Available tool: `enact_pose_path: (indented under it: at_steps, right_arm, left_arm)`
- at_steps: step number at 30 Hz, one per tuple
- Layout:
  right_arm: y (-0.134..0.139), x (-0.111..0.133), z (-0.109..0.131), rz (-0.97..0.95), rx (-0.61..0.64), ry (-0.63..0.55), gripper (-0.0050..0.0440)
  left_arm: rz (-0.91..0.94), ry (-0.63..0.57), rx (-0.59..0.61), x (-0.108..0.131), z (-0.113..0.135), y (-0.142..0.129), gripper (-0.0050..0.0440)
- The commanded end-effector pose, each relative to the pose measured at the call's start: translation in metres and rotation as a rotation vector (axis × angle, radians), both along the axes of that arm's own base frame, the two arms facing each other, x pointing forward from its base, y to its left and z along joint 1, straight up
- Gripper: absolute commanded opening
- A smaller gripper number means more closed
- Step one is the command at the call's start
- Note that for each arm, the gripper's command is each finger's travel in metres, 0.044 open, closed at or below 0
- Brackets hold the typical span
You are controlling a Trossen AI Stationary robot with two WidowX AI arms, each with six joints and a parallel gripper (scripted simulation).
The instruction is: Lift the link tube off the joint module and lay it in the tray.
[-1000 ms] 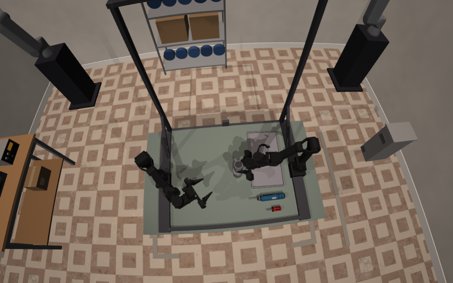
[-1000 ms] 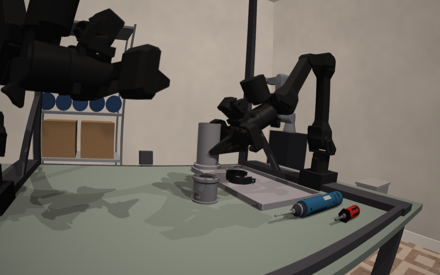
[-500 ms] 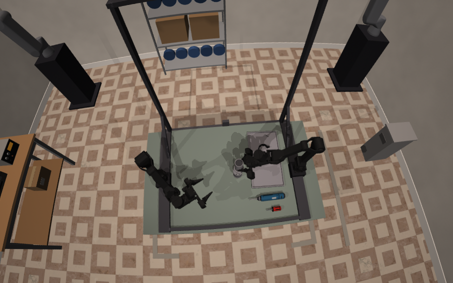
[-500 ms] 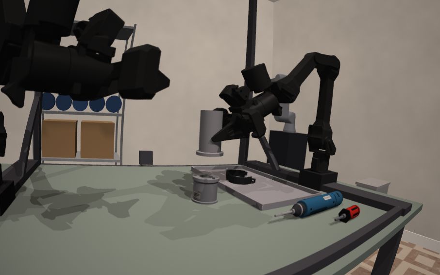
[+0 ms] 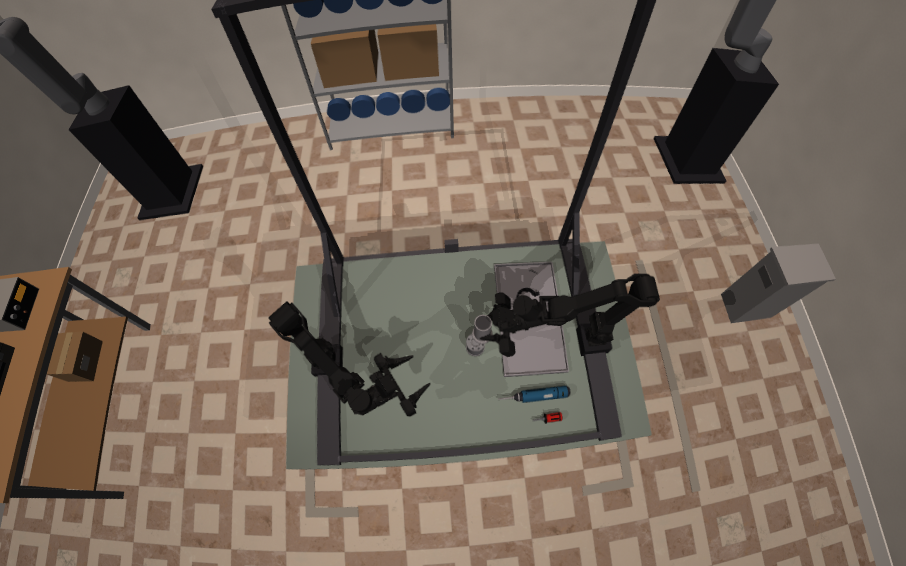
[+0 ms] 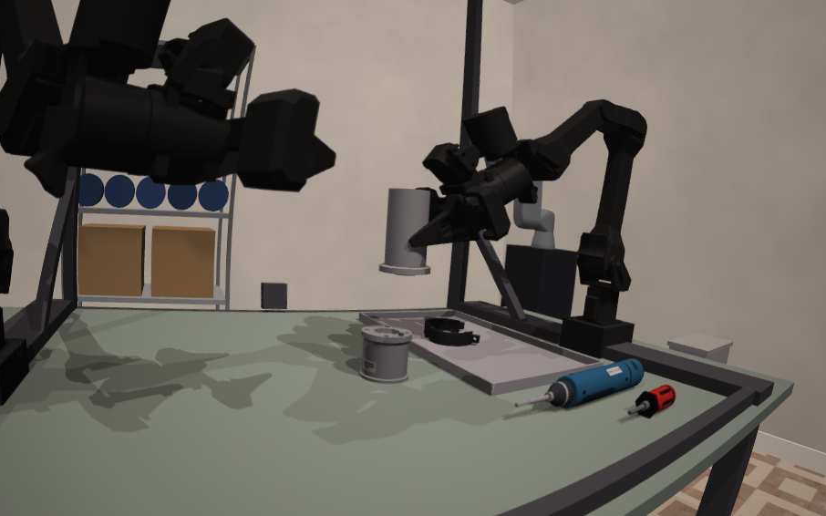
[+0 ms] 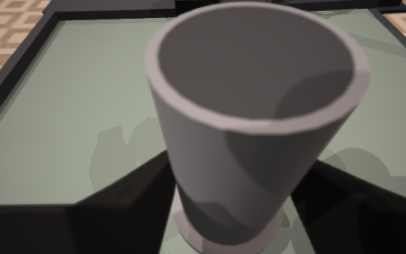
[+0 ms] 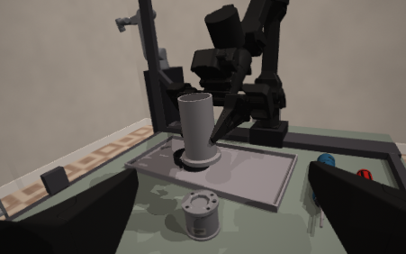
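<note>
the link tube hangs upright above the standing joint module, apart from it, pinched between the fingers of the left gripper. the right gripper is spread wide, across the module from the tray. the tray lies just beside the module, towards the left arm's base, so that nearer arm should carry the tube there and tip its vertical long axis flat. the module's small label is unreadable.
</note>
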State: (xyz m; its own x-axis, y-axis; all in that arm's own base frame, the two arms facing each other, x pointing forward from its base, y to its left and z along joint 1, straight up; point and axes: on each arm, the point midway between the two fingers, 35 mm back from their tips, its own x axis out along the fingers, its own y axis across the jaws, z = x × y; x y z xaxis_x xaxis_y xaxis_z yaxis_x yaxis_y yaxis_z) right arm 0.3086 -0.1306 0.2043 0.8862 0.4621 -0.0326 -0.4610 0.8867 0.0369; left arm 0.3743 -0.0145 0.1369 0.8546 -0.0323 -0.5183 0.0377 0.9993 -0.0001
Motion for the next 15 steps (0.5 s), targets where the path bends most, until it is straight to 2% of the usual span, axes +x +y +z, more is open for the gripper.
enact_pose_path:
  at_steps: [1,4,7,12,15]
  right_arm:
    - [0.010,0.039,0.021,-0.071,-0.006,0.040,0.0440]
    - [0.032,0.071,0.045,-0.103,-0.038,0.019,0.0440]
    - [0.042,0.090,0.054,-0.151,-0.043,0.027,0.0440]
    - [0.042,0.098,0.053,-0.213,-0.039,0.059,0.0440]
    - [0.052,0.107,0.049,-0.256,-0.028,0.127,0.0440]
  left_arm:
    - [-0.004,-0.041,0.000,-0.024,0.006,0.002,0.0212]
    - [-0.004,-0.036,0.000,-0.042,-0.002,0.003,0.0212]
    - [-0.004,-0.035,-0.001,-0.051,-0.006,0.003,0.0212]
    - [-0.004,-0.035,-0.001,-0.055,-0.008,0.003,0.0212]
    - [-0.003,-0.034,-0.001,-0.060,-0.010,0.003,0.0212]
